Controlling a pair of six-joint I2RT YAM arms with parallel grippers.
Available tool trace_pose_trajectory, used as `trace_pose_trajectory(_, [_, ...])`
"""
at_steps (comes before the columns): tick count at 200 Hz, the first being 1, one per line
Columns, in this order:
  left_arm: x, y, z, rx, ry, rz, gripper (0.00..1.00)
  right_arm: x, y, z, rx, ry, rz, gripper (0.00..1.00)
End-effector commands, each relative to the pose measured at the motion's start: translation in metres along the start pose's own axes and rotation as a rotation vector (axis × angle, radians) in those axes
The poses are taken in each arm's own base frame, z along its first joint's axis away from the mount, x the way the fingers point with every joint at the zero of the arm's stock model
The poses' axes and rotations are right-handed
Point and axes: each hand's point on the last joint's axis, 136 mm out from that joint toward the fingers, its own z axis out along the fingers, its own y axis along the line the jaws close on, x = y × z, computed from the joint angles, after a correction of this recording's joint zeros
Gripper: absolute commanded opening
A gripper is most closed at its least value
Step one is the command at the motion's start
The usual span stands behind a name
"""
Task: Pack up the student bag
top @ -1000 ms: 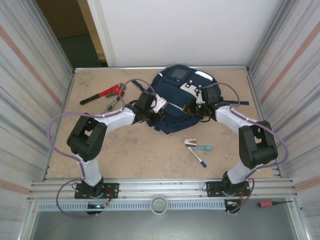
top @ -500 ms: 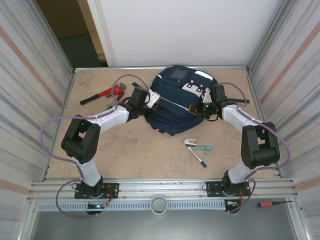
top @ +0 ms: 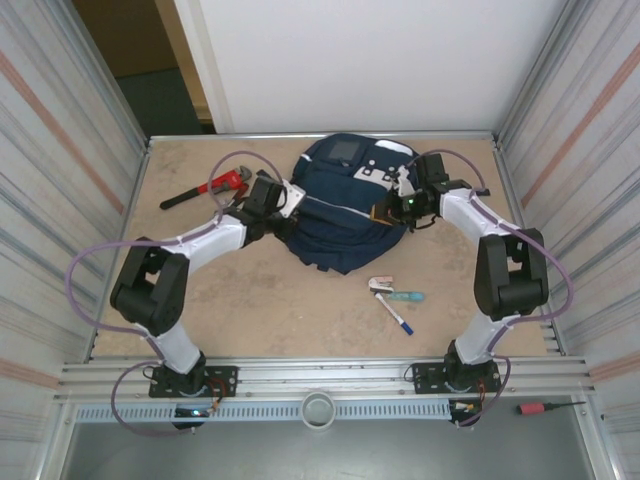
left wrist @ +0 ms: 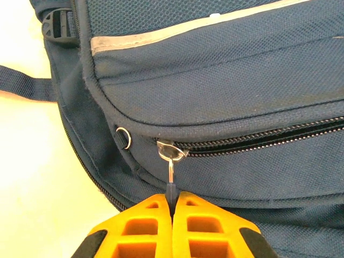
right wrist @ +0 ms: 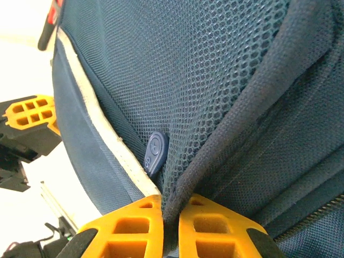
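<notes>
The zip pull's tip hides between the left fingers.

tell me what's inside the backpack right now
Nothing inside shows. The zipper on the backpack looks open along the stretch in the left wrist view, the left gripper pinching its pull tab, but fabric covers whatever it holds.

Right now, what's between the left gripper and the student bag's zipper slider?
The pull tab, running from the slider on the student bag into the shut left gripper; the left wrist view shows it.
</notes>
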Motion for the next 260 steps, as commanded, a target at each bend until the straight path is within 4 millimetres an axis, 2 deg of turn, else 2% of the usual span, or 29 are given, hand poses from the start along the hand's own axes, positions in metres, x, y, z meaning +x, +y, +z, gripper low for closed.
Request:
trace_pose_trajectory(1, [0.013, 0.007, -0.017, -0.039, 0.019, -0.020, 0.00, 0.011, 0.020, 0.001, -0.068, 0.060, -0.096, 0.00])
trace_pose_trajectory(15, [0.019, 0.004, -0.020, -0.031, 0.021, -0.033, 0.00, 0.014, 0.013, -0.005, -0.057, 0.053, -0.085, 0.00])
trace_pose_trajectory(37, [0.023, -0.006, -0.018, 0.010, 0.016, -0.036, 0.00, 0.007, -0.006, -0.015, -0.029, 0.018, -0.041, 0.00])
trace_pose_trajectory(61, [0.022, -0.008, -0.012, 0.014, 0.030, -0.022, 0.00, -0.001, -0.011, -0.018, -0.010, 0.002, -0.029, 0.00])
trace_pose_trajectory(80, [0.019, 0.002, -0.011, -0.020, 0.037, -0.014, 0.00, -0.004, -0.019, -0.020, 0.025, -0.003, -0.013, 0.00])
trace_pose_trajectory(125, [0.012, 0.035, -0.012, -0.073, 0.033, -0.035, 0.00, 0.003, -0.048, -0.022, 0.125, 0.011, 0.021, 0.00])
trace_pose_trajectory(152, [0.009, 0.048, -0.002, -0.078, 0.048, -0.055, 0.00, 0.003, -0.047, -0.021, 0.119, 0.019, 0.005, 0.00])
trace_pose_trajectory(219, [-0.027, 0.040, 0.029, 0.032, -0.029, -0.034, 0.00, 0.008, -0.042, -0.010, 0.087, 0.070, -0.030, 0.00])
trace_pose_trajectory(245, [-0.035, 0.041, 0.038, 0.042, -0.045, -0.041, 0.12, 0.008, -0.043, -0.008, 0.087, 0.076, -0.028, 0.00])
trace_pose_trajectory(260, [-0.033, 0.042, 0.035, 0.034, -0.038, -0.048, 0.22, 0.006, -0.041, -0.008, 0.083, 0.071, -0.026, 0.00])
